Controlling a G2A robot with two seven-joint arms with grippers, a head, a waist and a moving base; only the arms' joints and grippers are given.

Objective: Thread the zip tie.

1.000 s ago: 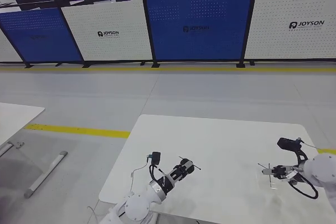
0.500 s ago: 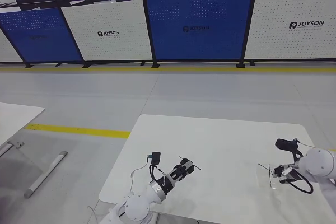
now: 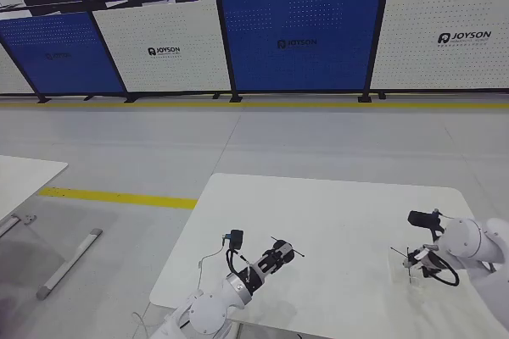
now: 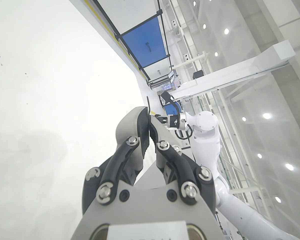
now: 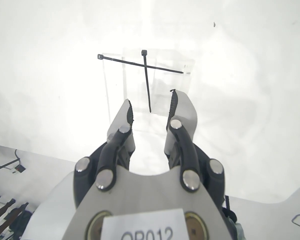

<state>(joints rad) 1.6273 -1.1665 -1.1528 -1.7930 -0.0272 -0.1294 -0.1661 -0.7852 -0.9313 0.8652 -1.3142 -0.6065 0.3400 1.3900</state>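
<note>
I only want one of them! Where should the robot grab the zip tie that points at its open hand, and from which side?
Probably the tail half of that zip tie, clear of where the other zip tie crosses it. The tail points into the open right gripper, so come straight in from the tail side and pinch across the thin strap.

Only a short tip of the zip tie (image 4: 147, 103) shows above the fingers (image 4: 133, 123) of the left gripper (image 4: 149, 116) in its wrist view — the top view shows it sticking out on both sides of them. From above, the crossed ties (image 3: 400, 253) near the desk's (image 3: 322, 203) right edge are too thin to tell apart.
</note>
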